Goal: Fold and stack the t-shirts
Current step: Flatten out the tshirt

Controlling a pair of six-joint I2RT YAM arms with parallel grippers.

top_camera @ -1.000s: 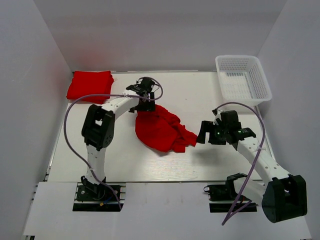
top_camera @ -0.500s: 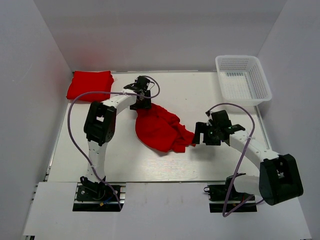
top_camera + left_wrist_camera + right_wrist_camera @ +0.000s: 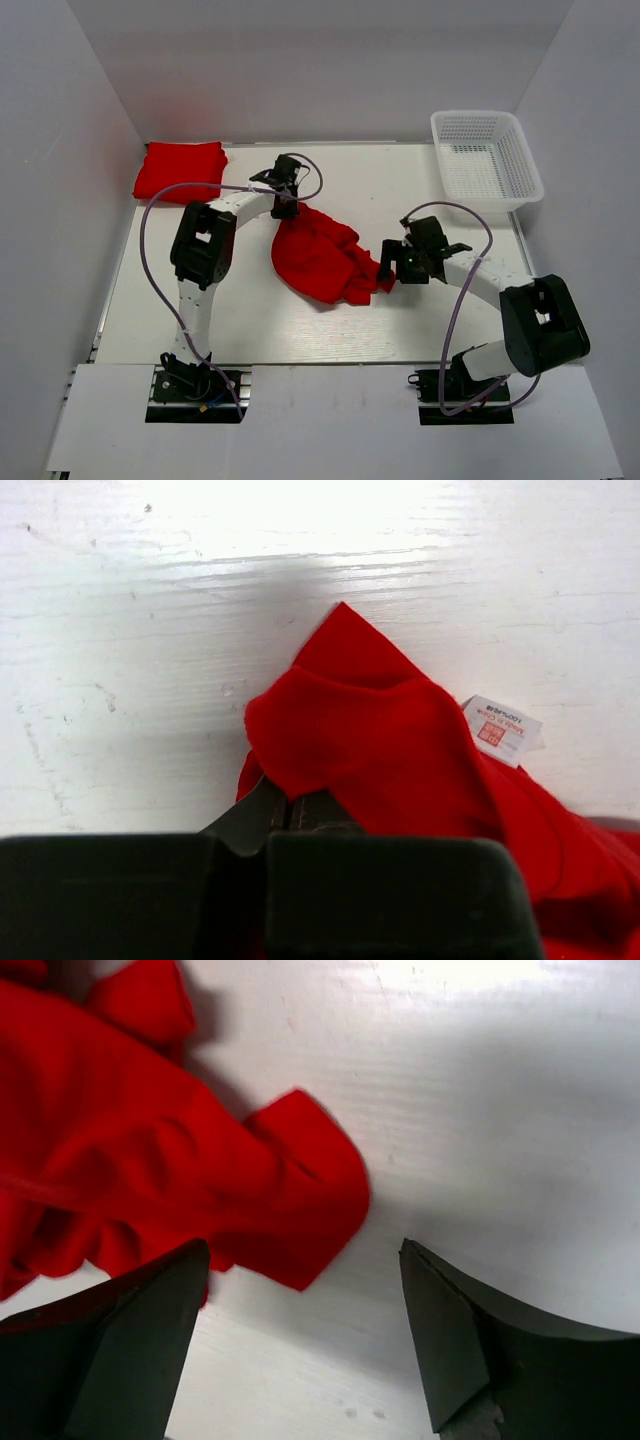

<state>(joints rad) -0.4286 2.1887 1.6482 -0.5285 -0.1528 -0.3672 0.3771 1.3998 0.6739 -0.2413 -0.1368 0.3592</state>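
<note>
A crumpled red t-shirt [image 3: 320, 262] lies mid-table. My left gripper [image 3: 284, 209] is at its far edge and shut on a fold of the cloth. In the left wrist view the jaws [image 3: 290, 805] pinch the red fabric [image 3: 380, 730], with the white neck label [image 3: 503, 730] just to the right. My right gripper [image 3: 386, 270] is low at the shirt's right corner and open. In the right wrist view that corner [image 3: 290, 1200] reaches between the spread fingers [image 3: 303, 1250] without being pinched. A second t-shirt [image 3: 181, 170] lies folded at the back left.
A white mesh basket [image 3: 487, 160] stands at the back right corner. White walls close in the table on the left, back and right. The left arm's purple cable loops over the table's left side.
My left gripper has closed on the shirt's far edge. The right arm has swung left until its open fingers reach the shirt's right corner.
</note>
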